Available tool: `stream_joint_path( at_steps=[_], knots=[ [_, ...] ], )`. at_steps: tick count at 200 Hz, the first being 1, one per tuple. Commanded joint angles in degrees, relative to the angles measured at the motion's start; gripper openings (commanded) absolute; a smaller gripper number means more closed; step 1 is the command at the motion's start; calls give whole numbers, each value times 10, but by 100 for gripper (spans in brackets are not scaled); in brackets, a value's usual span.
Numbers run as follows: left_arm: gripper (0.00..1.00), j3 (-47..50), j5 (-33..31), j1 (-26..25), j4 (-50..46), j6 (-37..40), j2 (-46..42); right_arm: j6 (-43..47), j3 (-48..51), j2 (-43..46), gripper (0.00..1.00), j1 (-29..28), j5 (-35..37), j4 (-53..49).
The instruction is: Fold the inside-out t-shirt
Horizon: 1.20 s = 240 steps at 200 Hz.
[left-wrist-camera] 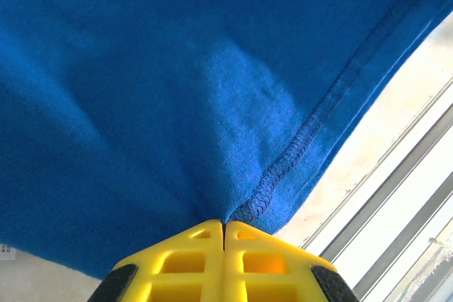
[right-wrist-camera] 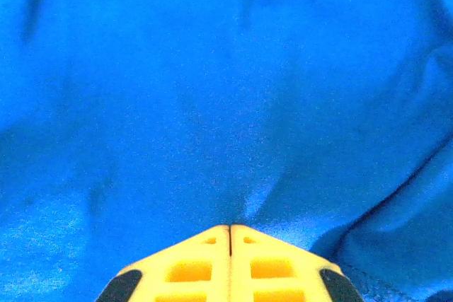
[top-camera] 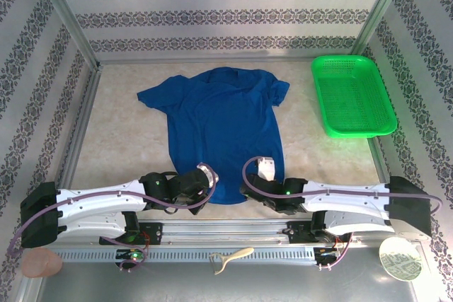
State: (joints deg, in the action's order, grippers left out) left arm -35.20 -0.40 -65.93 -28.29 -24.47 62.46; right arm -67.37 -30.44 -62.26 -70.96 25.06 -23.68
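The royal blue t-shirt [top-camera: 223,125] lies spread flat on the table, collar toward the far wall and both short sleeves out to the sides. At its near hem, left of centre, my left gripper [top-camera: 205,187] is shut on the cloth. In the left wrist view the yellow fingers [left-wrist-camera: 195,263] meet with the stitched hem [left-wrist-camera: 304,139] pinched between them. Right of centre, inward of the hem, my right gripper [top-camera: 256,183] is shut as well. Its yellow fingers [right-wrist-camera: 195,270] are closed on a small raised fold of blue cloth [right-wrist-camera: 212,90].
A green plastic mesh basket [top-camera: 352,95] stands at the back right. Bare pale table [top-camera: 120,146] flanks the shirt on both sides. The metal rail [top-camera: 226,235] runs along the near edge, with patterned walls around the other three sides.
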Motion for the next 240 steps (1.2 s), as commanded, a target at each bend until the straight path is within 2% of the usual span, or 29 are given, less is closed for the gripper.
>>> stream_joint_path(
  at_steps=[1,22,48,55,62,71,82,87,90,97,106,135,169,206,240],
  knots=[
    [5,-11,1,1,0,-6,5,12,22,27,7,12,18,-35],
    [5,-15,0,1,-1,-4,8,9,34,38,19,14,16,-35],
    [5,-22,3,1,-5,-3,11,3,45,39,21,15,9,-27],
    [5,-25,4,1,-7,-2,12,2,47,38,16,14,6,-23],
    [5,-26,3,1,-9,-2,13,3,49,36,4,13,4,-19],
    [5,-29,2,1,-11,0,13,2,51,34,2,12,3,-14],
    [5,-32,1,1,-12,1,12,0,52,30,8,10,0,-12],
    [5,-33,1,1,-13,1,12,-1,51,28,14,8,-1,-13],
    [5,-33,1,1,-13,1,12,-3,51,25,23,6,0,-14],
    [5,-34,1,1,-13,1,12,-7,50,21,34,4,2,-19],
    [5,-34,1,1,-14,2,12,-12,49,14,40,1,5,-30],
    [5,-34,1,1,-16,2,12,-43,60,19,41,-13,16,-64],
    [5,-31,0,1,-16,2,8,-97,76,54,50,-29,46,-122],
    [5,-26,1,1,-12,1,6,-116,80,81,48,-29,68,-161],
    [5,-21,1,1,-9,-1,1,-112,77,62,47,-27,65,-164]
  ],
)
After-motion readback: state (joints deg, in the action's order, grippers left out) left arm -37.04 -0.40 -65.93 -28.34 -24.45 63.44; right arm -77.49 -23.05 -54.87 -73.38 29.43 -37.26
